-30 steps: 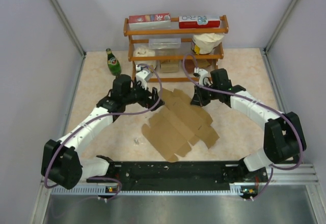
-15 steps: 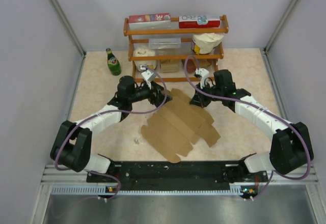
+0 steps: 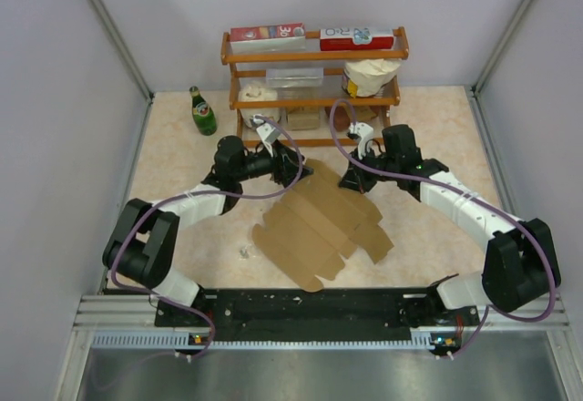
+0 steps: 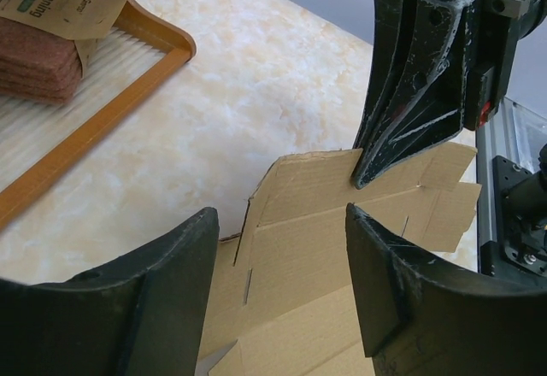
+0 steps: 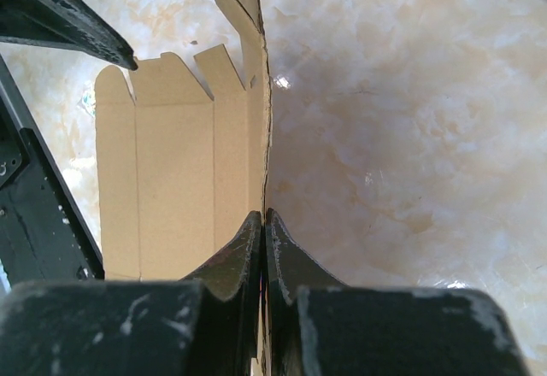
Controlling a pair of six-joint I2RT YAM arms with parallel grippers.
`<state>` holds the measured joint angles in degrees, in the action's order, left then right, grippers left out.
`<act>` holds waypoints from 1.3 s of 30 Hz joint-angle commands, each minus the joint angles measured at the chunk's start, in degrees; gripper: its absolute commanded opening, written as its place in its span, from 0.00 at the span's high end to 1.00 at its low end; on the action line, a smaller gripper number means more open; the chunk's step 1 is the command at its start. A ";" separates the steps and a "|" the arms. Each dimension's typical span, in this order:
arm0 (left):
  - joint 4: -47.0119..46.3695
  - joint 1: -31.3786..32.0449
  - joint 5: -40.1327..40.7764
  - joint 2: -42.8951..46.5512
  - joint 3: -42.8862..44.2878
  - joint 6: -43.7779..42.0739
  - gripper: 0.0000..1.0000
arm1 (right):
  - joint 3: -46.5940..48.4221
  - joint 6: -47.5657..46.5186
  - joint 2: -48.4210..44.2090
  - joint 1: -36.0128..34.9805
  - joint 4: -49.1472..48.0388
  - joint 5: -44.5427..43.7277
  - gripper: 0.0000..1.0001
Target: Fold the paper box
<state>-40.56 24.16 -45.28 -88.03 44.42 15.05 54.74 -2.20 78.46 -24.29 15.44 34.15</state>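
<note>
The paper box (image 3: 319, 223) is a flat kraft-brown die-cut sheet lying unfolded mid-table. My right gripper (image 3: 351, 180) is shut on the sheet's far right edge; in the right wrist view the cardboard edge (image 5: 256, 128) runs straight into the closed gripper (image 5: 263, 218). My left gripper (image 3: 293, 166) is open at the sheet's far left corner. In the left wrist view it (image 4: 282, 256) straddles the cardboard (image 4: 316, 248) without gripping it, and the right gripper's fingers (image 4: 410, 111) stand on the sheet's far edge.
A wooden shelf rack (image 3: 314, 82) with printed cartons, a plastic tub and a white bag stands at the back. A green bottle (image 3: 202, 112) stands left of it. In the left wrist view the rack's base (image 4: 102, 102) holds brown pads. The black rail (image 3: 310, 308) runs along the near edge.
My left gripper has moved right and toward the back, to the sheet's far left corner. The right gripper has stayed shut on the sheet's edge. The sheet has shifted slightly.
</note>
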 commanded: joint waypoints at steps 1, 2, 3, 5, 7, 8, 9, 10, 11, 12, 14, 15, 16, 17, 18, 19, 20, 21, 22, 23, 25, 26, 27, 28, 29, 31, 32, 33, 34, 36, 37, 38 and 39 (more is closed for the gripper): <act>-5.41 0.45 -2.18 -1.53 2.59 2.35 0.38 | 0.10 -0.79 -0.14 -0.58 -2.08 0.92 1.00; -5.24 0.62 -2.36 -1.79 2.77 2.35 0.39 | 0.19 -0.70 -0.14 -0.58 -2.08 0.74 1.00; -4.80 0.80 -2.27 -1.97 2.95 2.18 0.41 | 0.19 -0.62 -0.06 -0.58 -2.08 0.57 1.00; -3.48 1.32 -1.75 -2.15 3.30 1.39 0.44 | 0.37 -0.27 -0.06 -0.58 -2.17 -0.13 1.00; -1.64 2.11 -0.43 -1.89 3.48 0.08 0.45 | 0.54 0.17 -0.06 -0.58 -2.26 -1.01 1.00; -0.24 2.64 0.53 -1.45 3.48 -0.63 0.46 | 0.54 0.44 -0.14 -0.58 -2.26 -1.36 1.00; 0.73 3.34 1.85 -0.92 3.39 -1.33 0.47 | 0.54 0.61 -0.06 -0.58 -2.17 -1.89 1.00; 2.05 4.48 3.95 -0.57 3.30 -2.47 0.48 | 0.63 0.70 0.03 -0.58 -2.17 -2.16 1.00; 3.36 5.45 5.80 -0.13 3.30 -3.52 0.49 | 0.63 0.88 0.12 -0.58 -2.17 -2.33 1.00; 4.60 6.24 8.60 0.22 3.39 -4.49 0.51 | 0.63 0.97 -0.06 -0.58 -2.26 -2.25 1.00; 6.53 7.65 12.83 0.66 3.48 -6.16 0.54 | 0.72 1.23 -0.06 -0.58 -2.26 -2.25 1.00; 7.24 8.18 14.59 0.84 3.39 -6.87 0.56 | 0.63 1.32 0.03 -0.58 -2.17 -2.25 1.00; 7.77 8.70 16.43 1.02 3.39 -7.14 0.58 | 0.72 1.32 -0.06 -0.67 -2.17 -2.25 1.00; 8.21 9.14 17.93 0.93 3.30 -7.66 0.59 | 0.72 1.40 -0.06 -0.58 -2.26 -2.25 1.00; 8.82 9.67 19.94 1.10 3.39 -8.10 0.60 | 0.72 1.41 -0.06 -0.67 -2.17 -2.25 1.00; 9.18 10.11 21.53 1.10 3.39 -8.63 0.61 | 0.81 1.49 -0.14 -0.58 -2.26 -2.25 1.00; 9.70 10.64 23.20 1.19 3.56 -9.07 0.62 | 0.81 1.67 -0.06 -0.58 -2.43 -2.25 1.00; 9.88 11.42 24.78 1.37 3.56 -9.42 0.62 | 0.89 1.76 -0.23 -0.67 -2.52 -2.25 1.00; 10.23 11.95 26.45 1.46 3.74 -9.86 0.62 | 0.89 1.76 -0.15 -0.58 -2.61 -2.33 1.00; 10.67 12.83 28.73 1.54 3.91 -10.30 0.62 | 0.81 1.76 -0.06 -0.58 -2.70 -2.51 1.00; 11.20 14.41 32.95 1.54 4.35 -11.35 0.60 | 0.81 1.76 -0.06 -0.67 -2.96 -2.51 1.00; 11.37 15.29 34.62 1.37 4.70 -11.71 0.59 | 0.72 3.50 -0.06 -0.58 -3.14 -2.60 1.00; 11.46 16.00 36.64 1.37 4.97 -12.06 0.59 | 0.81 3.78 -0.06 -0.58 -3.40 -2.69 1.00; 11.55 16.70 38.49 1.11 5.23 -12.41 0.60 | 0.72 4.04 -0.06 -0.58 -3.57 -2.95 1.00; 11.64 17.66 40.25 0.84 5.67 -12.76 0.60 | 0.63 4.48 -0.06 -0.58 -3.75 -2.95 1.00; 11.81 19.24 43.50 0.40 6.37 -13.38 0.60 | 0.46 4.92 -0.06 -0.58 -4.19 -3.21 1.00; 11.99 19.95 44.65 0.14 6.90 -13.73 0.60 | 0.37 5.18 -0.06 -0.58 -4.45 -3.21 1.00; 12.51 20.83 48.75 -0.30 7.34 -14.17 0.60 | 0.37 5.45 -0.06 -0.58 -4.54 -3.39 1.00; 12.95 21.62 50.62 -0.74 8.04 -14.60 0.60 | 0.37 5.54 -0.06 -0.67 -4.72 -3.48 1.00; 13.75 23.03 53.79 -1.53 9.10 -14.61 0.60 | 0.37 5.71 -0.06 -0.58 -4.81 -3.65 1.00; 14.10 23.56 54.76 -1.97 9.45 -14.61 0.60 | 0.37 5.89 -0.06 -0.58 -4.89 -3.74 1.00; 14.27 24.08 55.55 -2.41 9.89 -14.61 0.60 | 0.45 5.89 -0.06 -0.67 -4.90 -3.83 1.00; 14.45 24.44 55.82 -2.76 10.24 -14.61 0.60 | 0.45 5.89 0.03 -0.67 -4.90 -3.74 1.00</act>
<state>-25.52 46.70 3.51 -89.45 51.24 1.54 54.74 2.83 78.46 -24.29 13.89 30.00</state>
